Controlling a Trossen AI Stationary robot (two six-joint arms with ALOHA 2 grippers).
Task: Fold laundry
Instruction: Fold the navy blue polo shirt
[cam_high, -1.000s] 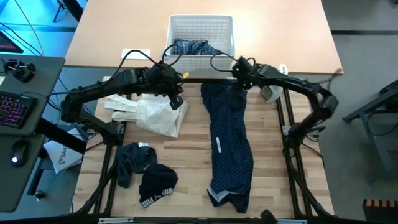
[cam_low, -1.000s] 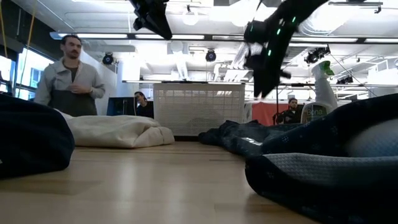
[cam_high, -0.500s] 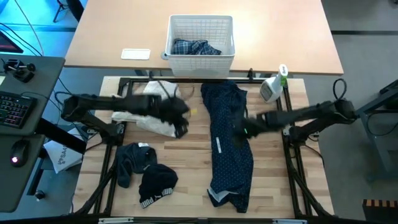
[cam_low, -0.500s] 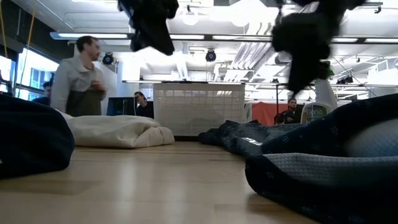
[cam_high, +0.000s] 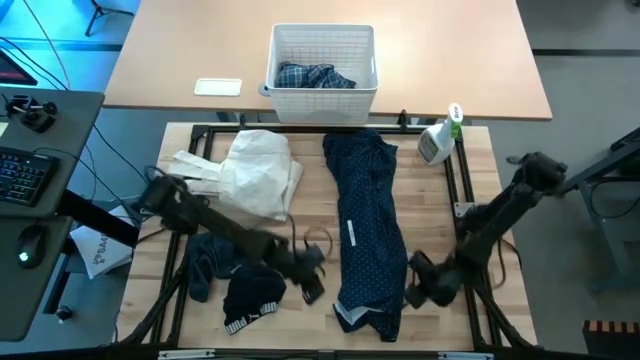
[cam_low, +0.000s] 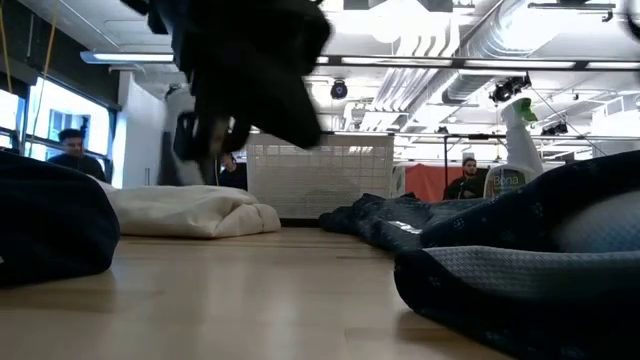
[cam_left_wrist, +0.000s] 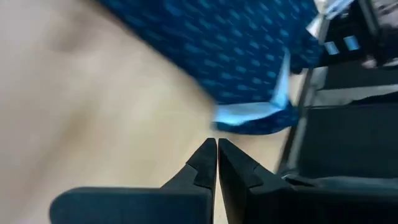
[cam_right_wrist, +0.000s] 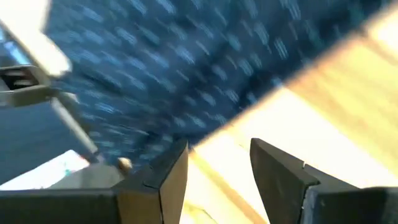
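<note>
Wooden tabletop (cam_high: 300, 215): navy shirt (cam_high: 365, 225) lies lengthwise (limp, light; pinch hem corners). Left end effector (cam_high: 311, 287) pressed together beside hem; right end effector (cam_high: 418, 283) spread, empty, opposite side.

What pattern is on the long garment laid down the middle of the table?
The long garment is navy with tiny white dots, clearest in the high view.
</note>
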